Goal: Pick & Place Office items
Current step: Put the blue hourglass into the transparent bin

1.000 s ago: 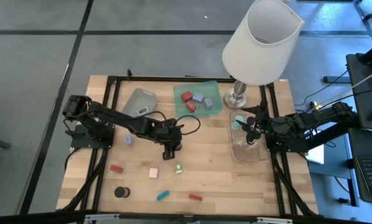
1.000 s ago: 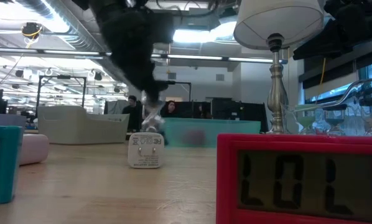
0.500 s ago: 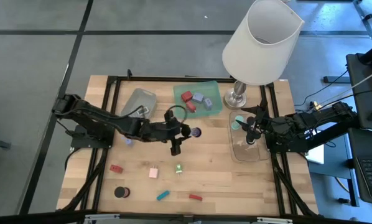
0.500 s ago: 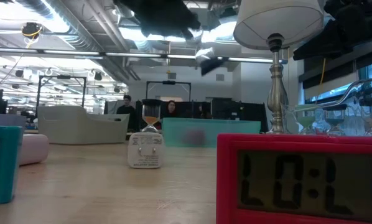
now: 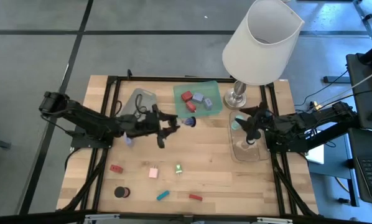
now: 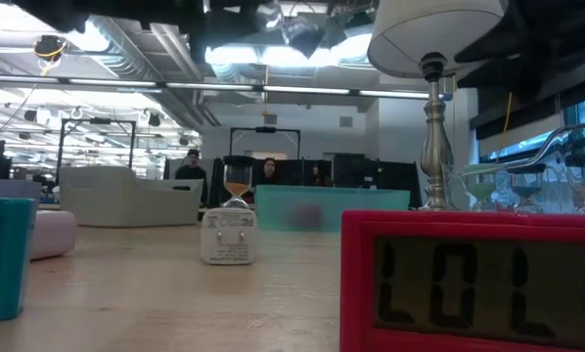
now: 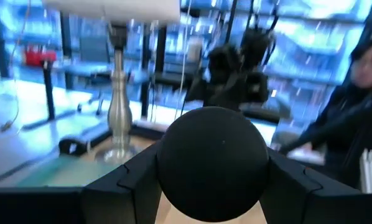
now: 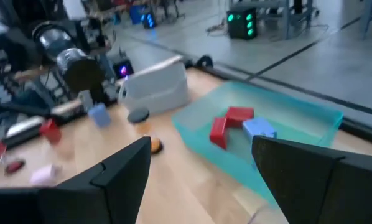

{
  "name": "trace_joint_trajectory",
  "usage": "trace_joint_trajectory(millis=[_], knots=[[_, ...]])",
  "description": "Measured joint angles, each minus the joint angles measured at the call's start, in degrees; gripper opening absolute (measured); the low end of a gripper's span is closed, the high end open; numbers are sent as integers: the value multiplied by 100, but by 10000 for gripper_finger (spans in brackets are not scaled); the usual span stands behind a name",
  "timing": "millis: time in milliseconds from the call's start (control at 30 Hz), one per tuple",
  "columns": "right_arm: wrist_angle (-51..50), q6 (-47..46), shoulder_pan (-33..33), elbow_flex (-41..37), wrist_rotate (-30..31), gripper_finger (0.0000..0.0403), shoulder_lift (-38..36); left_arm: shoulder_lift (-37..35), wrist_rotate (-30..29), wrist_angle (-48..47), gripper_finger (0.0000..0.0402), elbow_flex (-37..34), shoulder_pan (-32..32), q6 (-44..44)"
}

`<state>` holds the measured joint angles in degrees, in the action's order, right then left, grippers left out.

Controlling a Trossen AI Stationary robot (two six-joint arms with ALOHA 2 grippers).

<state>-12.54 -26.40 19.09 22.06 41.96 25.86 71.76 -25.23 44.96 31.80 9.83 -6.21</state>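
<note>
Left gripper (image 5: 173,122): clamped on an hourglass with black ends; beside green tray (image 5: 198,86).
Right gripper (image 5: 247,119): jaws apart, over clear tray (image 5: 248,154).

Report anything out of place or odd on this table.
Nothing looks spilled or damaged. The odd fixture is the lamp, whose shade overhangs the green tray. The left gripper holds an hourglass with black ends beside that tray; loose pieces like the pink block lie scattered.
</note>
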Motion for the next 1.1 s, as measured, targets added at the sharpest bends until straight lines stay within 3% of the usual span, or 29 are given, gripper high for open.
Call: trace_joint_trajectory(millis=[100,367,500,667,900,1100], knots=[[383,-6,0,0,277,283,51,68,300,744,204,-211,-93,189],[1556,582,-40,0,650,283,238,463,541,1508,213,-233,-219,428],[2449,747,-178,0,-9,283,685,742,680,2220,207,-233,-219,722],[4030,1800,-338,2,-934,283,1689,996,978,2926,207,-229,-221,897],[6201,2919,-602,0,-1922,284,3180,1043,1219,3081,207,-182,-223,853],[6727,3487,-754,316,-2459,302,4118,1043,1338,3074,207,-57,-223,849]])
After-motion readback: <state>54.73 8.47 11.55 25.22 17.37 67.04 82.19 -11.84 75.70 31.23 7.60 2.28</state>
